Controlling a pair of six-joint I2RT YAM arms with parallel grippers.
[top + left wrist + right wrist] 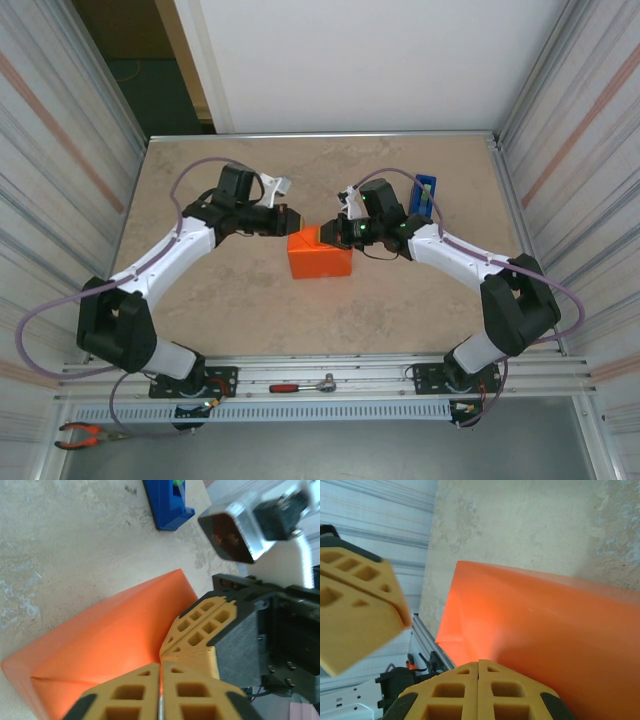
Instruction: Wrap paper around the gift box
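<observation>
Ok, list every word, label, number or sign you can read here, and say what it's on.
No readable text anywhere.
The orange-wrapped gift box is plain.
The blue tape dispenser shows no legible marking.
The red-handled ratchet and the pliers are too small to tell.

Left arm (160,265) and right arm (460,260) angled inward, jaws closed

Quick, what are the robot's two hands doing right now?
Left gripper: closed; cannot tell if it pinches the paper.
Right gripper: closed; same, cannot tell.
</observation>
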